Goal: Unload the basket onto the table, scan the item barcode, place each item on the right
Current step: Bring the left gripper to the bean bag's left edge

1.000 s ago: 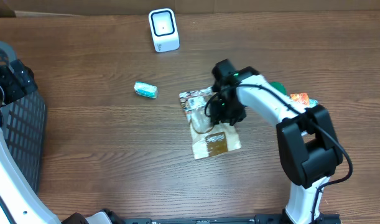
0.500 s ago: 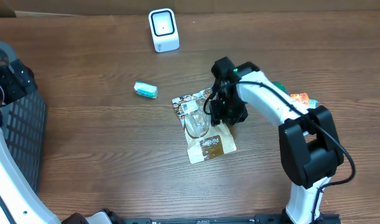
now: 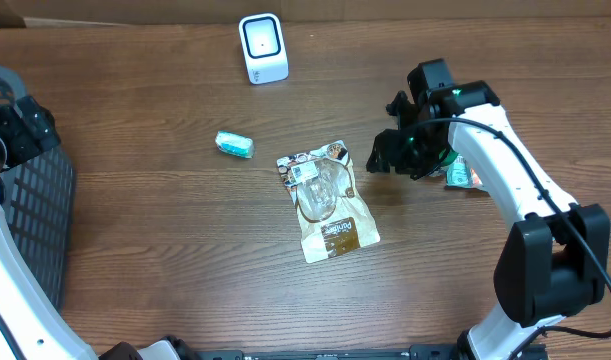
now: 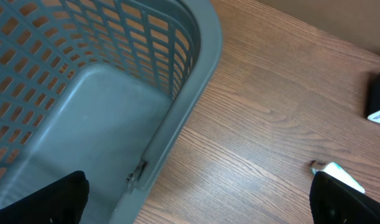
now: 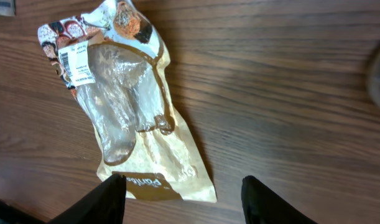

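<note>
Pouch [image 3: 326,205] lies flat, teal packet [image 3: 235,145] nearby, scanner [image 3: 263,47] farther off.

pouch [image 3: 325,205] | flat, barcode label [image 5: 74,59] up | scanner [image 3: 263,47] | upright, well apart

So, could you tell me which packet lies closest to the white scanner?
The small teal packet, left of the larger brown pouch and nearest the scanner.

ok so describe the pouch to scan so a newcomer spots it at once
Look at the middle of the wooden table, in front of the white scanner at its far edge. The flat pouch lies there, right of a small teal packet. Unlike the packet, it is large, with a clear window, a brown lower end and a white barcode label.
</note>
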Robot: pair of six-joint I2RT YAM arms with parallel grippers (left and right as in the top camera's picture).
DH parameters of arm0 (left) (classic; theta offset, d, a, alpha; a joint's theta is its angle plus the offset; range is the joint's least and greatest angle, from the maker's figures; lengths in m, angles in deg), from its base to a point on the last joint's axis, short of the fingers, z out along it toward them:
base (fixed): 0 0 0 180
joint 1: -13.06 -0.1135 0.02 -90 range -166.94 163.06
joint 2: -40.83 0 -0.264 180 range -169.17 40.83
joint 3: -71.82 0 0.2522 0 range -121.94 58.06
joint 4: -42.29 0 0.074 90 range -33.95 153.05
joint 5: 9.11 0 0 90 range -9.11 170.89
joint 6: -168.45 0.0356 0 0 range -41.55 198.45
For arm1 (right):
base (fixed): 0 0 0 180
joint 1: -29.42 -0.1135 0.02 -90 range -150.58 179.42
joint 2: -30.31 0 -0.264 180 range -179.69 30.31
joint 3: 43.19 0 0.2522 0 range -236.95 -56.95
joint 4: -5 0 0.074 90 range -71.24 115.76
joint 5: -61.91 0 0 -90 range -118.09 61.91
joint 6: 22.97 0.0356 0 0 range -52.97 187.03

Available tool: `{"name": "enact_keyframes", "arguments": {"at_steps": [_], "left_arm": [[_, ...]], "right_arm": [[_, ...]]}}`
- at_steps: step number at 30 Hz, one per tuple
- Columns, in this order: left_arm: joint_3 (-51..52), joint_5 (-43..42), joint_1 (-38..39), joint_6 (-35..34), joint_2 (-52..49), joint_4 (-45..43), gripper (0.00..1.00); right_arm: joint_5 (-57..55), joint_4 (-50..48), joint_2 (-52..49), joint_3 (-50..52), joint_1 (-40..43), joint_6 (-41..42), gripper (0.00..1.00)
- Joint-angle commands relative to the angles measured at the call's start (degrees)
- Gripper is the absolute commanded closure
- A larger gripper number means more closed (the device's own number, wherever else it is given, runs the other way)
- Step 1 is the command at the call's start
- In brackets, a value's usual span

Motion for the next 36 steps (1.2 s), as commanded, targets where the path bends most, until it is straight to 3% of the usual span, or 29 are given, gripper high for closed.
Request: {"name": "enact_keyframes", "arguments": {"at_steps": [1, 11, 21, 25, 28, 29, 31, 33, 36], "left_arm": [[-1.2, 0.2, 0.0, 0.7, 0.1, -0.2, 0.0], [-1.2, -1.0, 0.0, -0.9, 0.1, -0.7, 0.0], [-1.2, -18.3, 0.0, -18.6, 0.1, 5.2, 0.0], [-1.2, -28.3, 0.0, -17.0, 0.1, 5.4, 0.0], [-1.2, -28.9, 0.0, -16.7, 0.1, 6.0, 0.0], [-1.2, -28.9, 0.0, -16.7, 0.1, 6.3, 0.05], [-1.2, -28.9, 0.0, -16.8, 0.1, 7.4, 0.26], [-0.9, -29.7, 0.7, -16.7, 0.1, 7.9, 0.41], [0.1, -29.6, 3.3, -16.7, 0.1, 8.3, 0.96]], "right_arm": [[2.8, -1.8, 0.0, 2.8, -0.3, -1.6, 0.39], [2.6, -2.8, -0.1, 4.9, -0.4, -1.6, 0.35], [2.6, -3.8, -0.1, 4.9, -0.4, -1.6, 0.36], [2.6, -3.8, -0.1, 4.9, -0.4, -1.6, 0.35], [2.6, -3.8, -0.1, 4.9, -0.4, -1.6, 0.35], [2.6, -3.8, -0.1, 4.9, -0.4, -1.6, 0.35], [2.6, -3.8, -0.1, 4.9, -0.4, -1.6, 0.36], [2.6, -3.8, -0.1, 4.9, -0.4, -1.6, 0.35], [2.6, -4.2, -0.1, 4.9, -0.4, -1.6, 0.35]]}}
